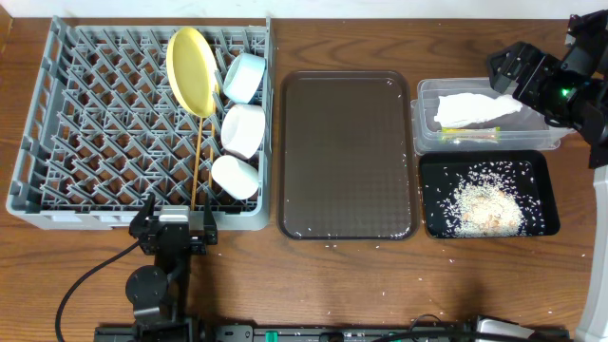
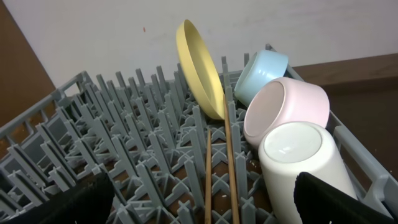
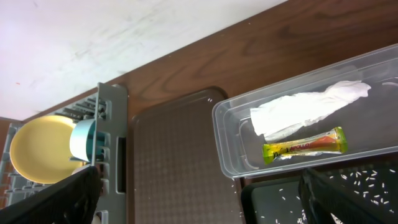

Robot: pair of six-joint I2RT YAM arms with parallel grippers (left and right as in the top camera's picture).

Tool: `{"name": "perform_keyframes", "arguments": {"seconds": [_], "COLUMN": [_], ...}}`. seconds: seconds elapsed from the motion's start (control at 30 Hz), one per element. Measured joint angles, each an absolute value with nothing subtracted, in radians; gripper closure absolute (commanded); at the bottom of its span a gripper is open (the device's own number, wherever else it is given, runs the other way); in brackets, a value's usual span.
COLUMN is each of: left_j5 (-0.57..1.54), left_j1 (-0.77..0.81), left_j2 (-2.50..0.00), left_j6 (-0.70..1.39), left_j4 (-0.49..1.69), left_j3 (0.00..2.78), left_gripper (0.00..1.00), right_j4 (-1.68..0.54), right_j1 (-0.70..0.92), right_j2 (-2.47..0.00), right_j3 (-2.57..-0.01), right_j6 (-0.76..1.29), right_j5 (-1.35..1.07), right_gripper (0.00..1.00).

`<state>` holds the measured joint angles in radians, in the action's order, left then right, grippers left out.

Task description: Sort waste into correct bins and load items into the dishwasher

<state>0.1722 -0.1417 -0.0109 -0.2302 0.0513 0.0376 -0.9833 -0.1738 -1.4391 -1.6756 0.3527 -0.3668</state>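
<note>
The grey dishwasher rack [image 1: 95,123] holds an upright yellow plate [image 1: 192,68], a light blue bowl [image 1: 244,78], a pale pink bowl [image 1: 243,130], a white cup [image 1: 235,177] and two chopsticks [image 1: 198,171]. My left gripper [image 1: 176,217] is open and empty at the rack's near edge, with the chopsticks [image 2: 230,168] between its fingers' line and the cup [image 2: 298,162] by the right finger. The clear tub [image 1: 418,119] holds the napkin [image 1: 475,109] and wrapper [image 1: 470,135]. Rice [image 1: 489,204] lies in the black tray [image 1: 437,223]. My right gripper [image 1: 513,71] hangs open above the tub's far right end.
A flat dark brown serving tray [image 1: 346,152] lies between the rack and the two bins. A few stray rice grains dot the wooden table near the tray's front edge. The right arm's body stands at the far right edge.
</note>
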Motion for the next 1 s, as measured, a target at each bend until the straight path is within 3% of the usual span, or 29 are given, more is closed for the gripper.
{"name": "perform_keyframes", "arguments": {"seconds": [0.83,1.0], "left_j5": [0.169,0.169], "left_j1": [-0.142,-0.142], "left_j2": [-0.011,-0.011], "left_j6": [-0.234,-0.235], "left_j4": [0.051,0.051], "left_j3": [0.038,0.038], "left_gripper": [0.07,0.07], "right_j4": [-0.995,-1.010], "right_j1": [-0.174,-0.174], "right_j2": [-1.439,-1.439], "right_j3": [-1.676,-1.676], "right_j6": [0.352,0.257], "right_j5": [-0.366,-0.353], "right_gripper": [0.01,0.01]}}
